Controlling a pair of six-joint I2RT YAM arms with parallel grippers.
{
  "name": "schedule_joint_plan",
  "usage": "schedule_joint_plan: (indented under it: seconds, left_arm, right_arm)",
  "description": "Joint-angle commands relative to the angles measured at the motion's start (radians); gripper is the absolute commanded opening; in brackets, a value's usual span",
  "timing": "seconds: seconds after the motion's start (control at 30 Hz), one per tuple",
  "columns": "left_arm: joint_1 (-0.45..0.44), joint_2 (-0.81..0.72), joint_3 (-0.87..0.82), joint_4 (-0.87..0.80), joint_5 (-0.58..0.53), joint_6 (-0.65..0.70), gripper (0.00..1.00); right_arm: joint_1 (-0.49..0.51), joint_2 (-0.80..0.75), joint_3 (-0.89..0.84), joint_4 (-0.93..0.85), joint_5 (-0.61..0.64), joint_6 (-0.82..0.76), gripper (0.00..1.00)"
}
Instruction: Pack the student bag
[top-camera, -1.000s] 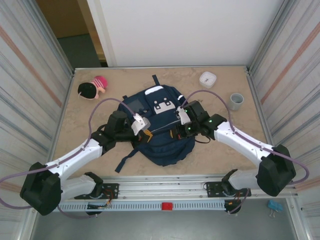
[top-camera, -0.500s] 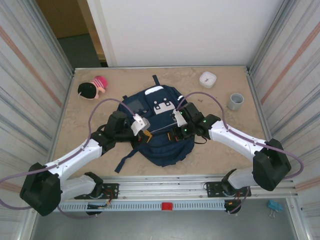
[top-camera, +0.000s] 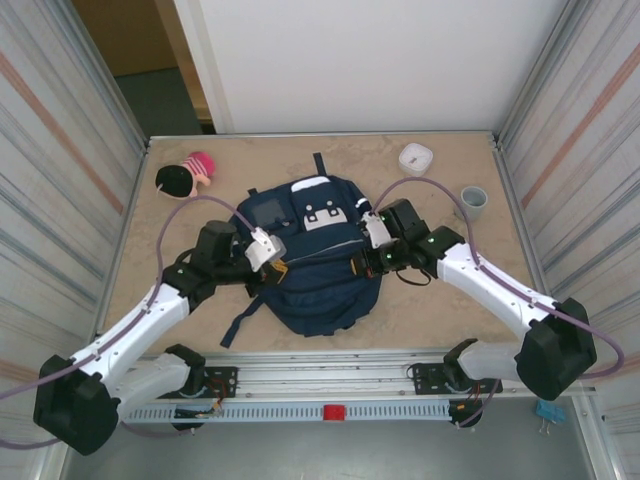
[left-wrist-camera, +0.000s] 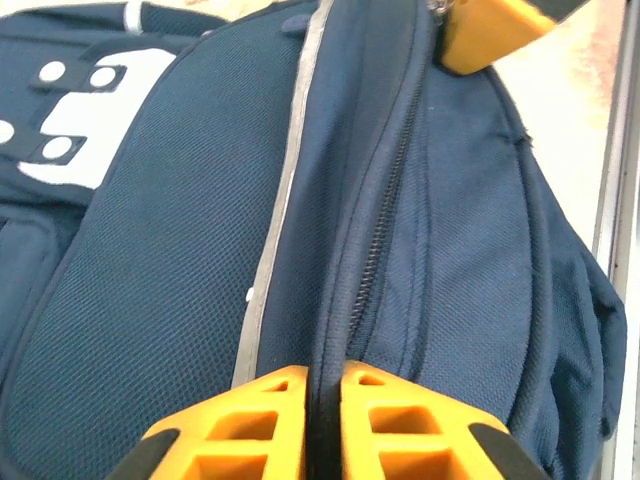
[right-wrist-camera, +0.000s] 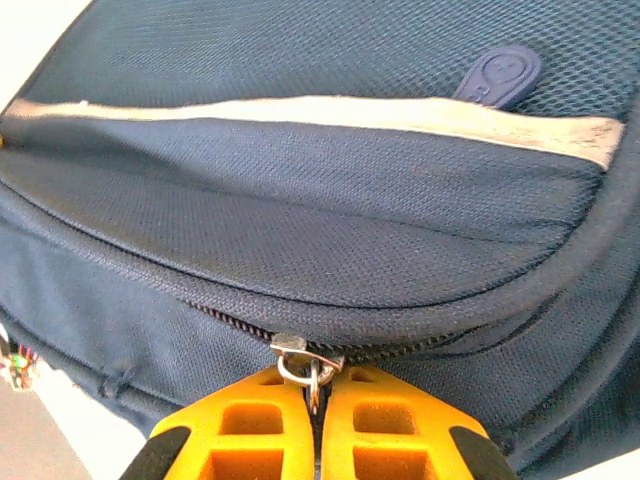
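The student bag (top-camera: 315, 270), navy with white patches on its front pocket, lies flat mid-table between both arms. At its left side my left gripper (top-camera: 276, 266) pinches a raised fold of fabric beside the zipper (left-wrist-camera: 385, 230); the fold runs between the orange fingers (left-wrist-camera: 322, 372). On the bag's right side my right gripper (top-camera: 360, 264) is shut on the metal zipper pull (right-wrist-camera: 312, 362), whose ring sits at the fingertips (right-wrist-camera: 318, 378). The zipper line (right-wrist-camera: 180, 300) looks closed across the right wrist view. The right gripper's orange finger (left-wrist-camera: 490, 30) shows at the top of the left wrist view.
A small doll with a pink hat (top-camera: 186, 176) lies at the back left. A white square container (top-camera: 415, 158) and a grey cup (top-camera: 473, 202) stand at the back right. Metal walls close in the table on both sides.
My left gripper has shifted left along the bag's edge and its arm has swung outward. The right gripper moved in, then back to the right. The bag shifted slightly.
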Motion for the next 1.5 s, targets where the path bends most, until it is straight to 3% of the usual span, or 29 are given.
schedule_joint_plan:
  seconds: [0.0,0.1,0.17,0.43,0.53,0.67,0.83,1.03,1.23,1.33,1.37,1.43,1.47]
  left_arm:
    - [0.026,-0.038,0.008,-0.039,-0.075,0.032,0.27]
    - [0.014,-0.048,0.027,-0.026,-0.002,0.022,0.49]
    - [-0.020,-0.045,0.050,-0.017,0.015,0.015,0.57]
    - [-0.195,0.081,0.147,0.008,-0.055,0.069,0.63]
    - [-0.210,0.143,0.159,0.052,-0.059,0.075,0.56]
    - [-0.211,0.190,0.155,0.101,-0.079,0.080,0.28]
    - [-0.201,0.164,0.131,0.075,-0.115,0.120,0.05]
    - [-0.145,0.069,0.065,0.027,-0.134,0.162,0.03]
    - [-0.123,0.032,0.040,-0.019,-0.133,0.187,0.03]
    - [-0.123,0.036,0.042,-0.001,-0.098,0.167,0.09]
    - [-0.126,0.039,0.046,0.007,-0.082,0.155,0.16]
    - [-0.151,0.050,0.067,0.022,-0.070,0.136,0.40]
    - [-0.166,0.055,0.075,0.033,-0.076,0.128,0.45]
  right_arm:
    - [0.054,0.004,0.021,0.004,-0.031,-0.037,0.00]
    - [0.105,0.017,0.050,0.030,-0.059,-0.033,0.00]
    - [0.131,0.021,0.073,0.028,-0.063,-0.035,0.00]
    - [0.203,0.057,0.147,-0.017,-0.079,-0.056,0.00]
    - [0.217,0.066,0.152,-0.016,-0.078,-0.056,0.00]
    - [0.215,0.062,0.151,-0.016,-0.081,-0.060,0.00]
    - [0.164,0.052,0.143,-0.075,-0.081,-0.089,0.00]
    - [0.014,0.031,0.129,-0.184,-0.086,-0.167,0.00]
    - [0.018,0.047,0.143,-0.191,-0.086,-0.169,0.00]
    - [0.049,0.048,0.148,-0.166,-0.093,-0.157,0.00]
    - [0.055,0.047,0.150,-0.159,-0.097,-0.151,0.00]
    - [0.074,0.043,0.156,-0.141,-0.110,-0.140,0.00]
    - [0.082,0.042,0.158,-0.137,-0.113,-0.137,0.00]
